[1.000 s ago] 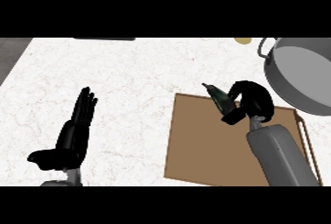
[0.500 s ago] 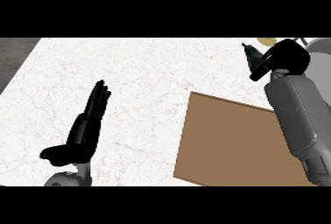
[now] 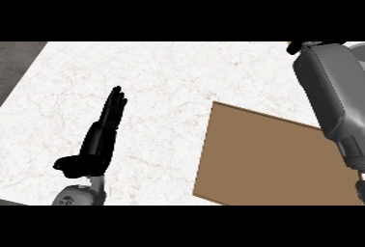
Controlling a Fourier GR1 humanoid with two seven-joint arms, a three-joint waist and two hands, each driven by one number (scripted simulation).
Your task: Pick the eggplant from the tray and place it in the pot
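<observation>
The left hand (image 3: 98,141) shows in the lower left of the frame. It is open, with its fingers straight, held close together and pointing toward the top of the frame, and the thumb juts out to the left at its base. It holds nothing and touches none of the things on the surface. Below it, a short piece of the grey left wrist (image 3: 78,195) comes in from the lower edge.

Only a small black scrap of the right hand (image 3: 300,45) shows, at the very top right where the frame's top edge cuts it off. Whether it is wide, narrow or holding something cannot be told. The grey right forearm (image 3: 329,91) runs from that corner down along the right side, and its lower part lies in front of the tray's right end.

The tray (image 3: 271,164) is a flat brown board in the lower right, lying slightly askew on the surface, and its visible top is bare. The eggplant cannot be made out anywhere in this view.

The surface (image 3: 164,77) is white with faint veining and fills most of the frame. A dark grey strip (image 3: 16,62) lies beyond its edge in the upper left.
</observation>
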